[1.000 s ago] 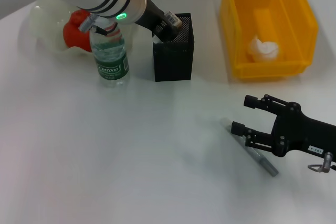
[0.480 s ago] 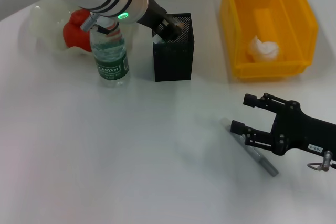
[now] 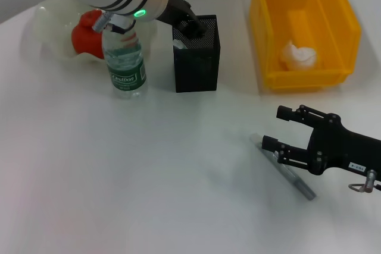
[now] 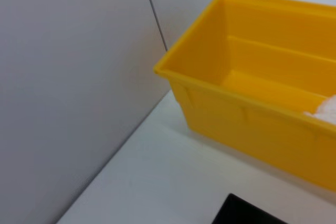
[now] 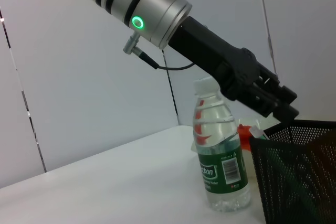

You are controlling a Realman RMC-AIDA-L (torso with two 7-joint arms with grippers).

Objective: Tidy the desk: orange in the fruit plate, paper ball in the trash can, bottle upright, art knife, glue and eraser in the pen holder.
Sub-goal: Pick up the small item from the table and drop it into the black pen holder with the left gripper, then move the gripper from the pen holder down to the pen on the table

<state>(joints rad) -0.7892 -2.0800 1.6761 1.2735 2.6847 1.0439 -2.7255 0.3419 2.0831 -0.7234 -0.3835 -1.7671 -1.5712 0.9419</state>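
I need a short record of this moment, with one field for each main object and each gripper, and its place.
orange: in the fruit plate
paper ball: in the trash can
bottle: upright, beside the pen holder
grey stick: lying on the desk
left gripper: at the pen holder's opening
right gripper: open, over the grey stick
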